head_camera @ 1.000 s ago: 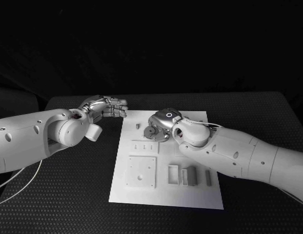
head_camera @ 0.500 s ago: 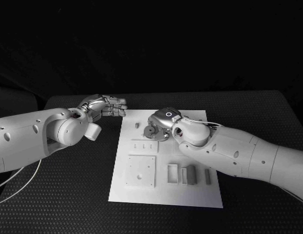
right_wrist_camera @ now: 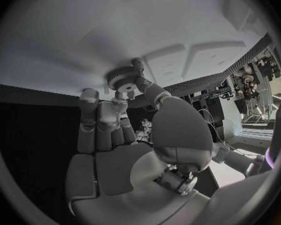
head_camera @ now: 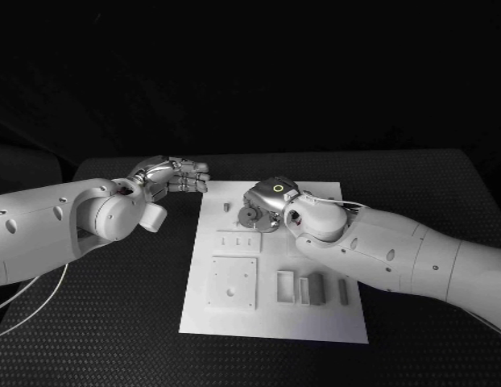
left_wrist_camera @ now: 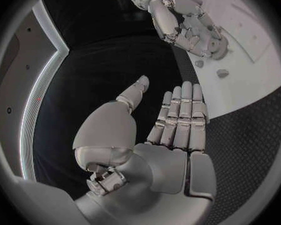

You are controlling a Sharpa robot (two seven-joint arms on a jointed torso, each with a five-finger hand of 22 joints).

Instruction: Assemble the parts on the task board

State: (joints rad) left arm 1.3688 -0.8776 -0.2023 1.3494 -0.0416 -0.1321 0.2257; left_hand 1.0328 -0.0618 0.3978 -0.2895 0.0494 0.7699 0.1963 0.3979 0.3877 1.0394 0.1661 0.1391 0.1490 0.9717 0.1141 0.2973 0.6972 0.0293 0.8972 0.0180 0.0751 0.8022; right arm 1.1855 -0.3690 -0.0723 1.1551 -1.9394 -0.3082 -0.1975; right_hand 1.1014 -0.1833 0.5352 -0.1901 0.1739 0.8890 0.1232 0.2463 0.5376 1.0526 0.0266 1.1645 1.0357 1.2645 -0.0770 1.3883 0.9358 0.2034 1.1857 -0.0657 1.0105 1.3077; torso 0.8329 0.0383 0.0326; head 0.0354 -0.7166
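Over the far end of the task board (head_camera: 320,318), the right hand (head_camera: 265,206) hangs palm-down with its fingers curled toward the plate. The right wrist view shows what it has: a small toothed gear (right_wrist_camera: 123,77), pinched at the fingertips (right_wrist_camera: 118,104) between the thumb and the neighbouring fingers, its flat face turned toward the white surface beyond. From the head view the same gear (head_camera: 250,216) shows as a dark round disc just under the hand, at the side nearer the left arm, above the board's far rows of features.

Left of the board, over the black table (head_camera: 134,322), the left hand (head_camera: 176,176) hovers beside the plate's far corner without touching it. The left wrist view shows its palm (left_wrist_camera: 172,150) bare, the fingers straight and lying close side by side, the thumb standing apart; it holds nothing.

Nearer the robot, the board carries a square recessed plate (head_camera: 233,282) with small holes, and beside it a row of upright rectangular blocks (head_camera: 312,289). A small peg (head_camera: 227,207) stands on the board between the two hands.
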